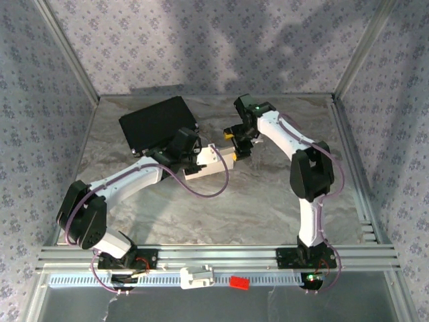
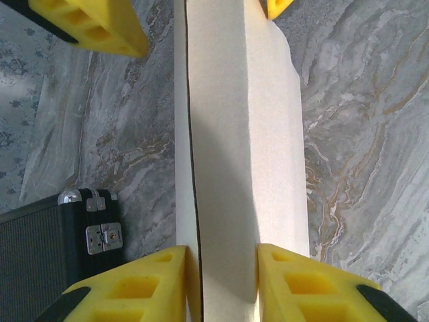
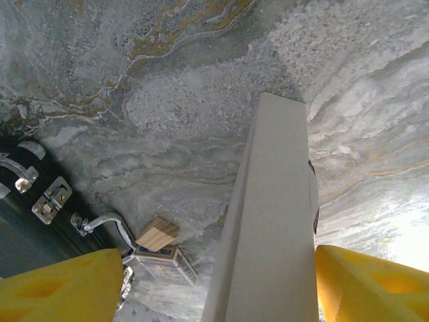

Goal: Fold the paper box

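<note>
The left gripper (image 2: 221, 253) is clenched on the paper box (image 2: 234, 147), with one yellow finger pressed on each long side at the bottom of the frame. The right gripper (image 3: 218, 261) is released. Its fingers stand wide around the other end of the box, with a clear gap at the left finger. In the top view the box is in the middle of the frame, over the table (image 1: 268, 201), just right of the black case (image 1: 157, 124).

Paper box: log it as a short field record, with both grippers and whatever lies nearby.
paper box: folded into a slim white block
left gripper: shut on one end of it
right gripper: open, straddling the other end
black case: on the table, apart from the box
</note>
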`<action>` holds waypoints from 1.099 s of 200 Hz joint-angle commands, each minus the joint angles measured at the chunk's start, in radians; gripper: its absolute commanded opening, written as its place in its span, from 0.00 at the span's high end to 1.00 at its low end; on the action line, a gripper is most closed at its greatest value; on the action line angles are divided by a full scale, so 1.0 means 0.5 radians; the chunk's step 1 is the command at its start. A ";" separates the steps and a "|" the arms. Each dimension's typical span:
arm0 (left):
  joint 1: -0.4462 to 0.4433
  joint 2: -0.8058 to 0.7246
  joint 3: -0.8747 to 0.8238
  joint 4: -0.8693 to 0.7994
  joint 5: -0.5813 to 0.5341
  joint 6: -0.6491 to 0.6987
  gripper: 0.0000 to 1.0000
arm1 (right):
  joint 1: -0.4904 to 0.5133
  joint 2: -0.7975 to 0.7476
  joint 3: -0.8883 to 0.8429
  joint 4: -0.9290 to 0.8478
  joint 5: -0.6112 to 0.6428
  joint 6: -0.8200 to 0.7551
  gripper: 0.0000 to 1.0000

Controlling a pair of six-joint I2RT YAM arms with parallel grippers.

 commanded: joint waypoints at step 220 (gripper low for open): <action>0.152 -0.330 -0.002 -0.143 0.182 -0.715 0.39 | 0.115 0.147 -0.033 -0.194 0.222 0.011 0.53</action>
